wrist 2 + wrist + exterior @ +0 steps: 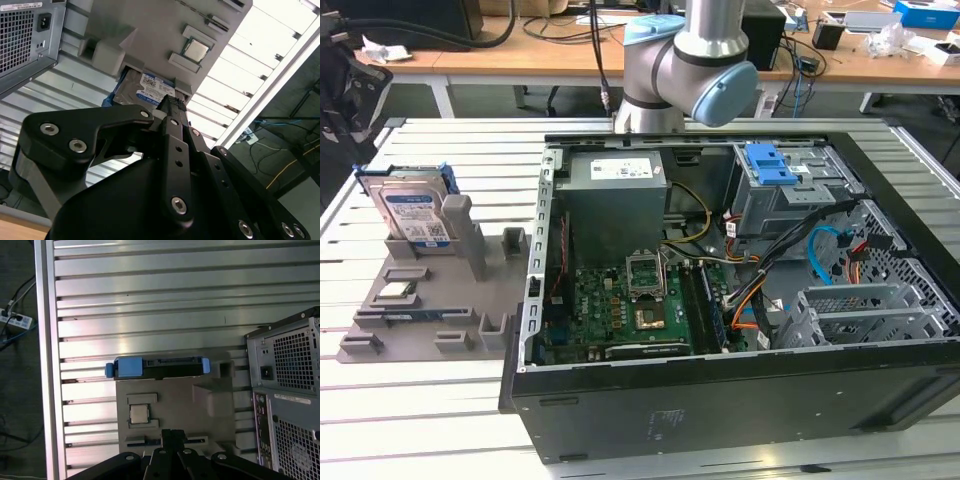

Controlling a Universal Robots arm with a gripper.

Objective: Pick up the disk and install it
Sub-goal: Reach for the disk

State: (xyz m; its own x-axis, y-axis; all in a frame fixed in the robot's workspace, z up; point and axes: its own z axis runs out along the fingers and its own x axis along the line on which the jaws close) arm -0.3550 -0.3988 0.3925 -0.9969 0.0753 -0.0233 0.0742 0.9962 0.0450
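The task is at its start: nothing has been picked up or installed yet. The disk [415, 215] stands on edge in a slot of the grey holder [430, 325], which lies on the slatted worktop [420, 420] near the edge at the exterior view's left, just beside the open computer case [720, 400]. In the first wrist view the disk [157, 368] appears edge-on, with the blue caddy ends showing at either side. A small silver chip [140, 413] sits on the same holder, between the disk and the hand [172, 432].

The hand looks closed, its fingertips pressed together with nothing between them. It hangs above the holder, well clear of the disk and touching nothing. In the second wrist view its tip [171, 101] lines up roughly with the disk's labelled face [150, 90].

Inside the case, the drive cage [790, 185] with its blue latch sits at the far side. Both the grasp and the fitting are left to do.
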